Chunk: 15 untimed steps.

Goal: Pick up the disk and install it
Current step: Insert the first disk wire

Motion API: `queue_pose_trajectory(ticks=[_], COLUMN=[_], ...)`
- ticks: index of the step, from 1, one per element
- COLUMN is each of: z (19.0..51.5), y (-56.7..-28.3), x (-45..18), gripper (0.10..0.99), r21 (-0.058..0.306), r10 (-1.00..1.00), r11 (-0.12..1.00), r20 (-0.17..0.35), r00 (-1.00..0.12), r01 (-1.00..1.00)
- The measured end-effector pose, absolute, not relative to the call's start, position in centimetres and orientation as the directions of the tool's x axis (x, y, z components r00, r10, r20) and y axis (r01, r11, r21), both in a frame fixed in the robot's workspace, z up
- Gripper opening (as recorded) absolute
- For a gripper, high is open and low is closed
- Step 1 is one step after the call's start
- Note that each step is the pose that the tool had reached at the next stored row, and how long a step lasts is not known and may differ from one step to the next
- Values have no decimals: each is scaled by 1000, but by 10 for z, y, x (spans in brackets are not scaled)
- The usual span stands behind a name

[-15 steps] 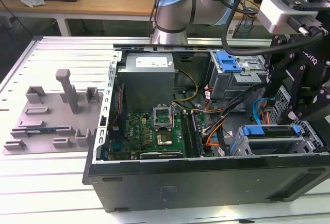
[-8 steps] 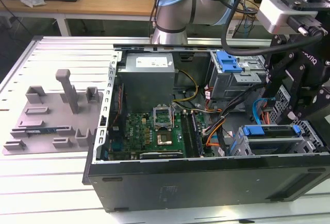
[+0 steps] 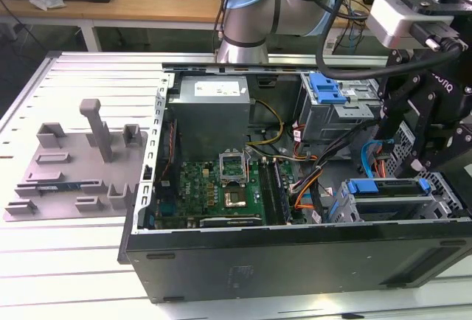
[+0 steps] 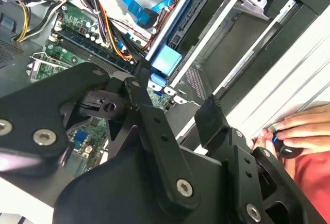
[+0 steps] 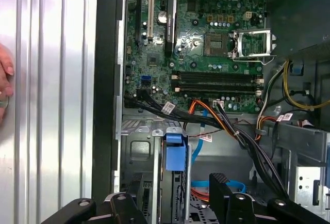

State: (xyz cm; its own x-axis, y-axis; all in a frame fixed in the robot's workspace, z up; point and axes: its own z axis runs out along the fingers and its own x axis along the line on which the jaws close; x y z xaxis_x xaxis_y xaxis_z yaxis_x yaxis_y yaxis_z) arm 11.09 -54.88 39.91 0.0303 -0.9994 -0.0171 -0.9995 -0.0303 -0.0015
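The disk stands on edge in the drive cage at the case's front corner, on the exterior view's right. Its bright blue bracket runs along the top edge. In both wrist views the bracket's blue tab sticks out of the cage slot. My black gripper hangs just above that cage. In both wrist views my gripper is open, the fingers spread to either side of the tab with nothing between them and apart from it.
The open computer case lies on the slatted table, with the motherboard, a grey power supply box and loose cables beside the cage. A second blue-clipped bay sits behind. A grey fixture lies left. A person's hand rests at the table edge.
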Motion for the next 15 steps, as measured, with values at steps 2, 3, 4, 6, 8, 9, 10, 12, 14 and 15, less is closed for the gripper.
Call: queue_pose_trajectory(ticks=[2,3,4,6,8,9,10,12,14,15], z=[399,399,399,399,399,399,399,399,398,398], y=[-543,-540,-534,-531,-531,-531,-531,-522,-505,-495], x=[111,111,111,111,111,111,110,108,108,108], gripper=[624,624,624,624,624,624,624,624,624,624], r21=[-1,-1,-1,-1,-1,-1,-1,-1,-3,-3], r10=[-999,-999,-999,-999,-1000,-1000,-999,-998,-995,-994], r11=[-45,-47,-48,-40,8,31,38,38,38,37], r20=[-14,-13,-8,-4,-3,-2,-2,46,95,105], r00=[45,47,48,40,-8,-31,-38,-38,-38,-38], r01=[-999,-999,-999,-999,-1000,-1000,-999,-999,-999,-999])
